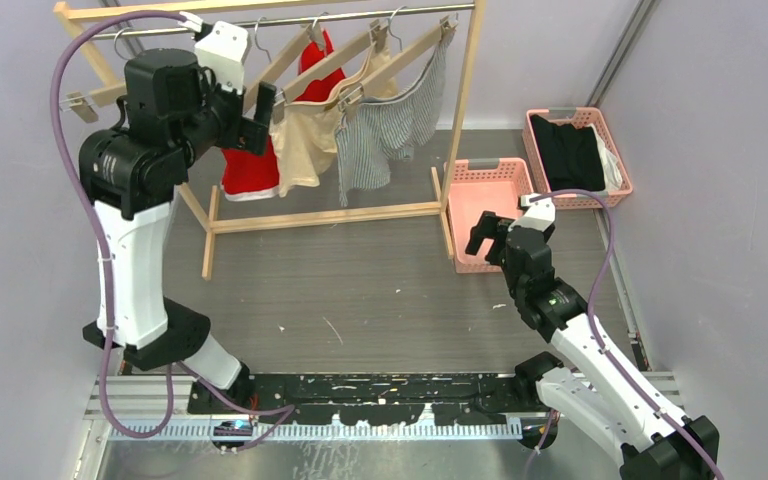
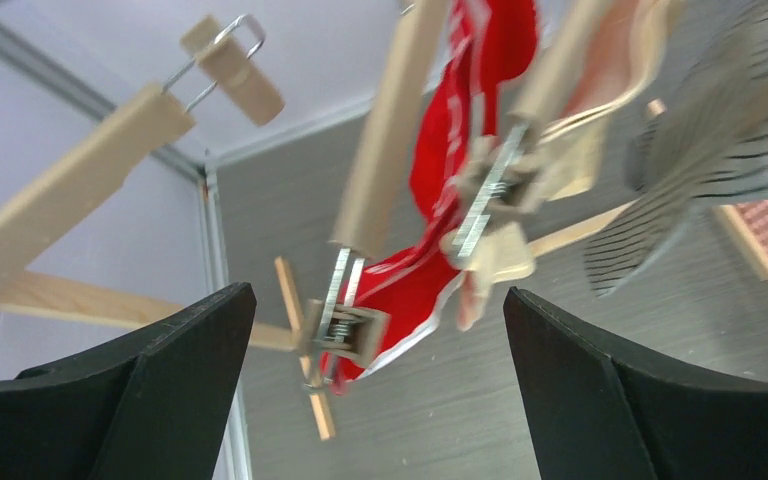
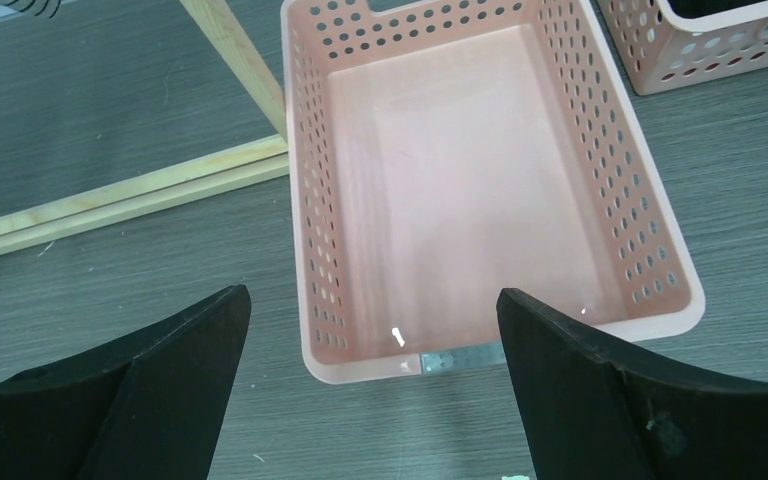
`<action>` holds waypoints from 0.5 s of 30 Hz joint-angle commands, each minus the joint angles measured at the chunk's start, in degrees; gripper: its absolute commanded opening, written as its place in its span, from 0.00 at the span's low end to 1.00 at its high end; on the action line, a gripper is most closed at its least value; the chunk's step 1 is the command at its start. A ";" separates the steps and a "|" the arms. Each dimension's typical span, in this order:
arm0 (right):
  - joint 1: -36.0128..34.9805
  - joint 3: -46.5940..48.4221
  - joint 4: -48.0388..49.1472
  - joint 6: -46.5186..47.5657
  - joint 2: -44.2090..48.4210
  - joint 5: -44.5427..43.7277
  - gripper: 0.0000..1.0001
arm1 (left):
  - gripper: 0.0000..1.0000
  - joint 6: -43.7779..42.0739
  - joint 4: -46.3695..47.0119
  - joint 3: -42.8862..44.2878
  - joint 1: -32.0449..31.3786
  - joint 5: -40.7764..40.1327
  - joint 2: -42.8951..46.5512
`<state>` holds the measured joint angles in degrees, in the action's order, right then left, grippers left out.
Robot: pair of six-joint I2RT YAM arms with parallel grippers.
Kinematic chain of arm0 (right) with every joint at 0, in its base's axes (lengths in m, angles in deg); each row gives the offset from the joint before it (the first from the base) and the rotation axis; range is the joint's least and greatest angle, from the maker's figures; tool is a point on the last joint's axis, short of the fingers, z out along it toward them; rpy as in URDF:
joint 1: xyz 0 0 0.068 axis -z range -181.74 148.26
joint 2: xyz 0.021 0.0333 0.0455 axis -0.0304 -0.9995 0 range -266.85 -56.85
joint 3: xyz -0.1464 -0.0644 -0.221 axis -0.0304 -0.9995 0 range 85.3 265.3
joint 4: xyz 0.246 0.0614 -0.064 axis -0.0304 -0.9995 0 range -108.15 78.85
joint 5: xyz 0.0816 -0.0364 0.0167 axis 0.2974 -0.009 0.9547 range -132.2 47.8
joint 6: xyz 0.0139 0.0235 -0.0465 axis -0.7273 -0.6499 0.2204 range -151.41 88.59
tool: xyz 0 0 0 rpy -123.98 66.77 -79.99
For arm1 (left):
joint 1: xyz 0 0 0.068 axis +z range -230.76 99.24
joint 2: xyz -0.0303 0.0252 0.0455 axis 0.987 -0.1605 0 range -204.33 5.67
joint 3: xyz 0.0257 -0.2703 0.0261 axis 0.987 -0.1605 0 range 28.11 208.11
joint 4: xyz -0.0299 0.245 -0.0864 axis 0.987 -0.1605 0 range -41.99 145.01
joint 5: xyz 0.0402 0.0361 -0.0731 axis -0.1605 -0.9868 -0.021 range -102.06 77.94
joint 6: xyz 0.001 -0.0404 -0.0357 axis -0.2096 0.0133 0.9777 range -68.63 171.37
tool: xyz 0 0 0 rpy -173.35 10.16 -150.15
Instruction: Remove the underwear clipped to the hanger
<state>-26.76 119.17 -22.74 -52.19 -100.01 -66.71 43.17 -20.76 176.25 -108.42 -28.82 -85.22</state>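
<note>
Three shorts hang from wooden hangers on a rack: red underwear [image 1: 250, 170] with white trim, beige underwear [image 1: 305, 145] and grey-striped underwear [image 1: 385, 135]. My left gripper [image 1: 260, 112] is raised by the red pair's hanger, open and empty. In the left wrist view the open gripper [image 2: 380, 292] frames a spring clip [image 2: 355, 325] that pinches a corner of the red underwear [image 2: 450, 170]. The beige pair [image 2: 615, 75] and the striped pair [image 2: 700, 170] show behind it. My right gripper [image 1: 482, 232] is open and empty, low over the near end of a pink basket [image 3: 310, 250]; it also shows in its own wrist view [image 3: 373, 292].
The rack's wooden post [image 1: 465, 100] stands between the right arm and the clothes. The empty pink basket [image 1: 460, 215] lies right of the rack. A second pink basket [image 1: 560, 118] holding black clothes [image 1: 570, 155] sits at the far right by the wall.
</note>
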 commanded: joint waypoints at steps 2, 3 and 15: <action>-0.17 0.55 2.70 -0.07 -0.11 2.11 1.00 | 0.98 1.67 0.58 -0.48 9.63 9.89 1.78; -0.17 0.54 2.76 0.04 -0.15 2.49 1.00 | 0.98 2.08 0.91 -0.48 10.53 10.68 1.74; -0.25 -1.12 5.03 -0.67 -3.32 6.75 0.98 | 1.00 4.54 15.16 -11.00 12.54 13.69 7.72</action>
<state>-26.76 118.49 -21.10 -52.40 -103.02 -61.71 46.45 -15.29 167.99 -96.38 -16.64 -80.87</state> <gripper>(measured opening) 0.993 0.979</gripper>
